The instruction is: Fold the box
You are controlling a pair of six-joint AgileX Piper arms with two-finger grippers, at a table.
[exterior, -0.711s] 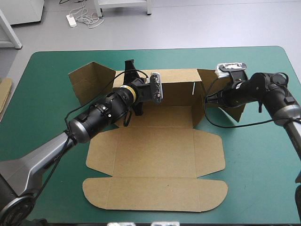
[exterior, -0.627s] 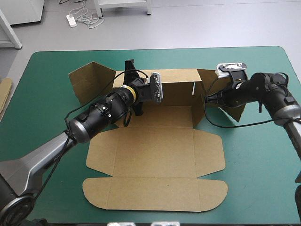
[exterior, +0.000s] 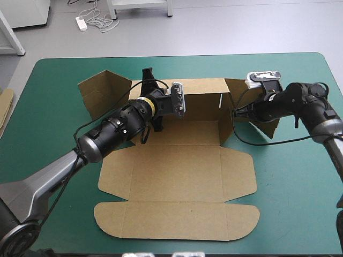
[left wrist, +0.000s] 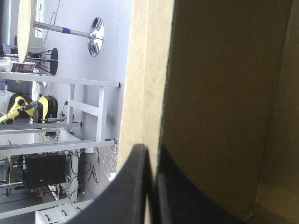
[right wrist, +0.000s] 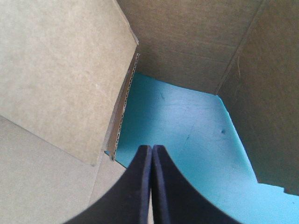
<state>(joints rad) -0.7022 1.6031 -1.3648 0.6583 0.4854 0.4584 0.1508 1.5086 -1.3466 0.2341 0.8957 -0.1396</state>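
The table (exterior: 300,214) wears a teal-green cover (exterior: 48,176) with rounded corners, bare along its near, left and right margins. The brown box (exterior: 177,171) sits at its middle, part opened. The near half lies flat on the cover, ending in a long flap (exterior: 177,220) with rounded ends toward the near edge. The far half stands up: a back wall (exterior: 203,99) and a side flap at each end, the left one (exterior: 102,93) splayed outward. A pale strip of more board (exterior: 4,110) shows at the table's left edge, seemingly beside the table, not on it.
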